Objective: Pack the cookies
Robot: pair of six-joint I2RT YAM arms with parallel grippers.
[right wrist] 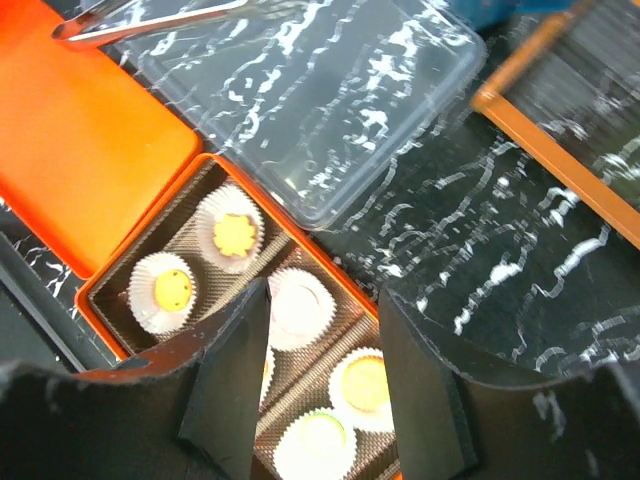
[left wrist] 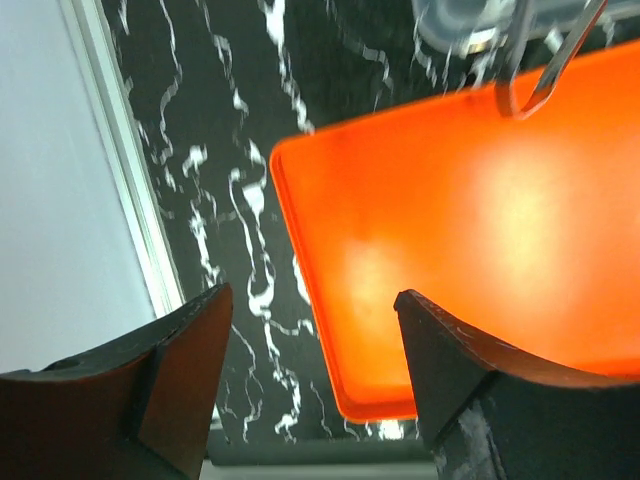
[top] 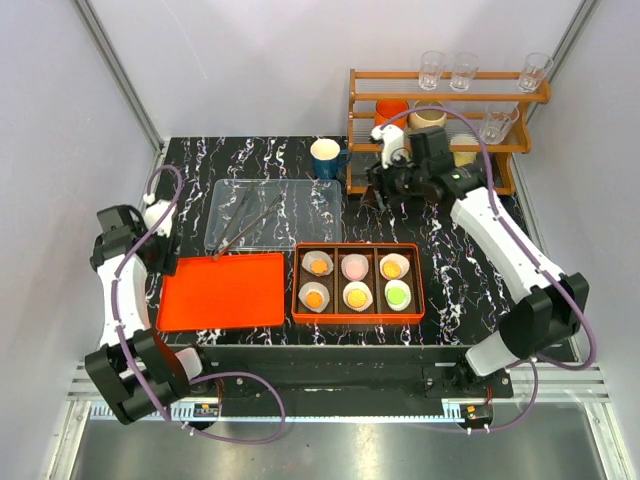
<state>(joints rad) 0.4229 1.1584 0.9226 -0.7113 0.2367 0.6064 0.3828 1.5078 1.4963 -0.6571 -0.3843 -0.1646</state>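
All 6 cookies [top: 314,297] sit in the box [top: 358,246], 1 to a compartment, each in a white liner [top: 318,262]. We judge the filling done and the closing in hand. The lid [top: 220,292] lies flat on the bench [top: 200,160] just left of the box. The clear cover [top: 290,200] lies behind both, with tongs [top: 245,225] across it.

To close well, we would take the lid by its left edge, keep it level, and square it over the box rim before lowering, so no liner tips.

Our left arm is folded at the left side, wrist tipped down over the lid's far left corner. The left fingers [left wrist: 180,370] stand wide with nothing between them. Our right arm reaches back to the rack [top: 450,95], its camera facing the box. The right fingers [right wrist: 235,370] stand moderately apart, empty.
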